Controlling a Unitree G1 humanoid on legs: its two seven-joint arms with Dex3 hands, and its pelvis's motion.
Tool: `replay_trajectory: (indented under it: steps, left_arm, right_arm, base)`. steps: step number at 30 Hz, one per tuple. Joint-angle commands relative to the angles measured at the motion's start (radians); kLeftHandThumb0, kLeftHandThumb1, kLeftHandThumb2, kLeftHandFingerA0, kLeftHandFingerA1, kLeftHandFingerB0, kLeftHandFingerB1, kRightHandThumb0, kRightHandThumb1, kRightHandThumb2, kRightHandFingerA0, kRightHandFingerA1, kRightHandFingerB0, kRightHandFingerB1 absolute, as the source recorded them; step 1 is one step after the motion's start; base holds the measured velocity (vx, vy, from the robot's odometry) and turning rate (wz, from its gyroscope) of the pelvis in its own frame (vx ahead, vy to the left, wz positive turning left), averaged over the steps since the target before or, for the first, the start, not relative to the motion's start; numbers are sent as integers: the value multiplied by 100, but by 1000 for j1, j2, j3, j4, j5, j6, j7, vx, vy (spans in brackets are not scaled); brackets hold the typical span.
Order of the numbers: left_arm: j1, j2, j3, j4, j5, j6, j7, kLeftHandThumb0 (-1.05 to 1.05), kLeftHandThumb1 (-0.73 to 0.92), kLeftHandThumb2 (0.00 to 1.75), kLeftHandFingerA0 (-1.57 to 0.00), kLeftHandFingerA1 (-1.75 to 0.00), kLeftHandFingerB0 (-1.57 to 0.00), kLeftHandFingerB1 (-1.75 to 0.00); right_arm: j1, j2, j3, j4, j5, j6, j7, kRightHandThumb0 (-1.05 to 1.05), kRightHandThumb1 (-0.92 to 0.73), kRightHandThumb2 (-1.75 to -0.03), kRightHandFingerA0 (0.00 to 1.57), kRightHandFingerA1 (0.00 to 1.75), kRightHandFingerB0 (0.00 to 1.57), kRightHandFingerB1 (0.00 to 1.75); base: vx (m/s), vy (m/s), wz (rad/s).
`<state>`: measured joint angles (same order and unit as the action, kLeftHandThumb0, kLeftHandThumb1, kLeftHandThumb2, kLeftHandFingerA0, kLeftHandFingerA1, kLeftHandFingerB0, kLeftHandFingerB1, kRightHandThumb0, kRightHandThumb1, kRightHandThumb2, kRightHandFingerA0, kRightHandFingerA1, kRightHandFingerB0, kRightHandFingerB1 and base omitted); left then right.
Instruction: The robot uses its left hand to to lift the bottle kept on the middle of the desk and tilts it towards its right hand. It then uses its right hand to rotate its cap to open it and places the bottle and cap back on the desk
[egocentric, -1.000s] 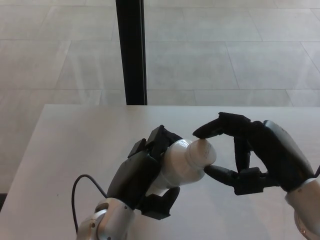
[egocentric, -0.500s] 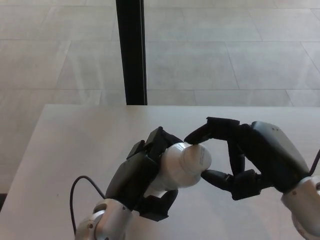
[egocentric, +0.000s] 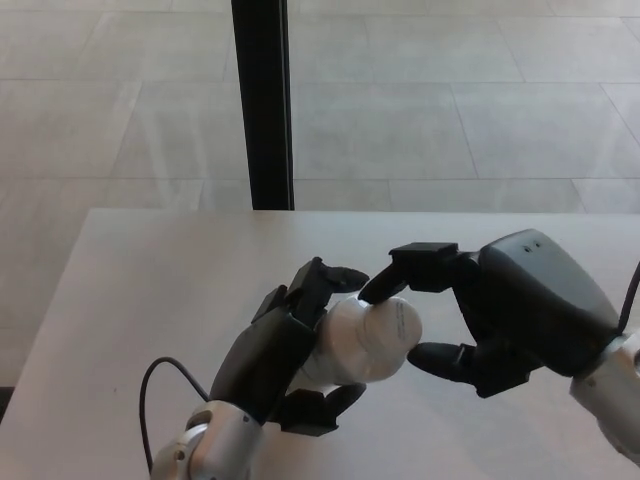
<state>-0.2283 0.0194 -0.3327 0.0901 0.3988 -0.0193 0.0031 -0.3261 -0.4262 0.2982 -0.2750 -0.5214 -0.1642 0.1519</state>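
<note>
Up close, the black fingertips of the right hand pinch the round white cap of the small white plastic bottle, one finger pressing on its upper edge and the thumb meeting it from below. Around the bottle's body, the left hand has its thick black fingers clamped, holding it above the pale grey desk and tilted toward the right hand. Behind the desk's far edge a black upright post stands on the tiled floor.
</note>
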Motion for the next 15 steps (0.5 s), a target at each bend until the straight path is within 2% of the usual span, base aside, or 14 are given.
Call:
replay_trajectory:
  steps: [1,2,3,4,6,7,8,9,10,11,12,13,14,15]
  left_arm:
    - [1,13,7,-1,-3,4,-8,-1,56,105,-77,-175,-79,-156]
    - [2,22,5,4,2,-16,-4,2,55,105,-81,-175,-79,-161]
    - [2,23,4,4,1,-17,-4,2,55,105,-81,-175,-79,-161]
    - [-1,23,4,9,-1,-19,-5,0,68,81,-84,-168,-78,-134]
    - [-1,24,2,11,1,-19,-5,0,70,77,-82,-170,-77,-138]
    - [1,28,1,20,0,-48,4,-4,67,76,-76,-127,-75,-96]
    - [7,30,-3,0,14,-16,0,-9,68,76,-70,-106,-72,-84]
    - [10,25,-1,-2,7,-17,2,-9,69,76,-72,-122,-76,-104]
    - [7,26,0,3,7,-25,6,-9,66,79,-73,-154,-79,-126]
    - [-1,33,-11,8,35,-24,18,-10,70,69,-81,-126,-78,-99]
    - [0,32,-11,17,37,-40,30,-12,71,69,-81,-119,-71,-88]
    - [0,32,-11,19,37,-42,32,-12,71,69,-81,-119,-71,-88]
    - [3,23,-7,13,23,-29,24,-16,76,67,-80,-127,-72,-94]
    - [3,19,-7,14,26,-25,28,-17,78,67,-80,-134,-72,-99]
  right_arm:
    - [-31,-49,-14,26,-20,-86,22,-40,-47,-104,131,136,88,85]
    - [-37,-50,-13,32,-20,-100,17,-42,-59,-84,108,166,94,81]
    - [-38,-51,-13,35,-19,-103,16,-42,-59,-84,108,166,94,81]
    - [-53,-61,-11,26,-41,-99,24,-42,-60,-86,107,168,93,82]
    - [-60,-62,-11,26,-43,-103,30,-41,-60,-84,107,168,94,82]
    - [-73,-62,-8,28,-49,-117,26,-41,-58,-83,106,169,93,83]
    - [-77,-62,-7,25,-51,-121,29,-40,-58,-82,105,168,92,82]
    - [-79,-57,-6,27,-56,-131,19,-41,-57,-82,107,169,92,81]
    - [-84,-54,-1,27,-67,-137,15,-41,-47,-102,128,135,86,86]
    - [-91,-57,6,25,-77,-150,17,-41,-58,-78,105,170,90,84]
    - [-92,-57,6,26,-79,-153,18,-45,-62,-73,102,169,90,82]
    - [-97,-60,9,25,-91,-162,17,-44,-60,-74,104,171,91,83]
    - [-100,-58,11,27,-96,-175,9,-47,-60,-70,105,169,91,81]
    - [-107,-63,15,35,-113,-204,-8,-45,-47,-98,130,138,86,85]
  base:
    - [0,0,0]
    - [0,0,0]
    - [0,0,0]
    - [0,0,0]
    - [0,0,0]
    - [0,0,0]
    - [0,0,0]
    - [0,0,0]
    - [0,0,0]
    - [0,0,0]
    - [0,0,0]
    - [0,0,0]
    - [0,0,0]
    - [0,0,0]
